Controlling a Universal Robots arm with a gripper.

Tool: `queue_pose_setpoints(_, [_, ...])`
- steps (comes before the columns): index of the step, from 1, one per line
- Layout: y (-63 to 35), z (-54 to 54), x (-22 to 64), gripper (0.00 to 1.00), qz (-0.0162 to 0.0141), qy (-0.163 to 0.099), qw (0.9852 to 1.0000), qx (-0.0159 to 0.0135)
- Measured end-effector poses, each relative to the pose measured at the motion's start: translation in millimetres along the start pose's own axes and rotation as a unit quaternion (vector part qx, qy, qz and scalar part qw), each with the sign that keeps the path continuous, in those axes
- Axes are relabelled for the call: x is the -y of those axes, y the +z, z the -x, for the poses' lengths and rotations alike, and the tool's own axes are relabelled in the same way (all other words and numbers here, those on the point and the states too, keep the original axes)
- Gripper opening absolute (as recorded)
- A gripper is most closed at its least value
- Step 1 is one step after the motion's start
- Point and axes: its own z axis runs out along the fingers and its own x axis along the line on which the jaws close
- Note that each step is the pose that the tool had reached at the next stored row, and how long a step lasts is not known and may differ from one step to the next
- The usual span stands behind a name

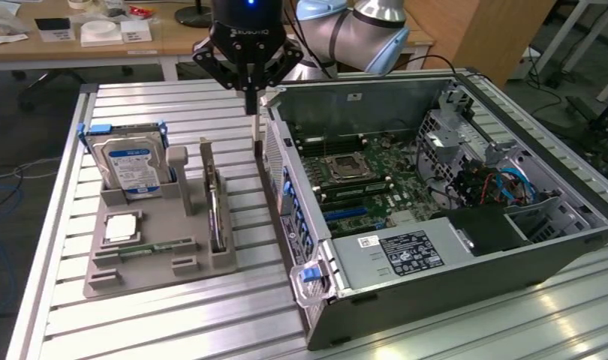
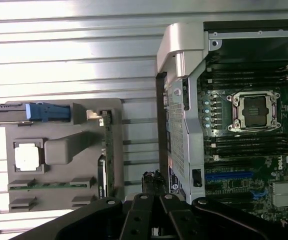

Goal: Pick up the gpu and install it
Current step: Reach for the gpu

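The gpu (image 1: pixel 216 210) is a thin dark card standing on edge in a slot of the grey holder (image 1: pixel 144 262) on the slatted table. Seen edge-on in the wrist view, the gpu (image 2: pixel 107 155) has its pale bracket end toward the holder's far side. My gripper (image 1: pixel 252 105) hangs above the gap between the holder and the open computer case (image 1: pixel 424 255), near the case's back corner. Its fingers are shut together with nothing between them. The gripper (image 2: pixel 154 181) is apart from the card, beside and above it.
A hard drive (image 1: pixel 133 161) with a blue-white label stands upright in the holder, with a processor (image 1: pixel 121 229) and a memory stick (image 1: pixel 148 247) lying in front. Inside the case are the motherboard's socket (image 1: pixel 349 166) and a blue slot (image 1: pixel 349 214). A desk stands behind.
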Motion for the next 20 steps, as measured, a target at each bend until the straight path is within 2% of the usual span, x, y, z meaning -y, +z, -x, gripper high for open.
queue_pose_setpoints(12, [0.0,-2.0,0.2,0.11,0.0000,0.000,1.0000,0.0000])
queue_pose_setpoints(20, [-0.3,-11.0,0.9,0.11,0.0000,0.000,1.0000,-0.0001])
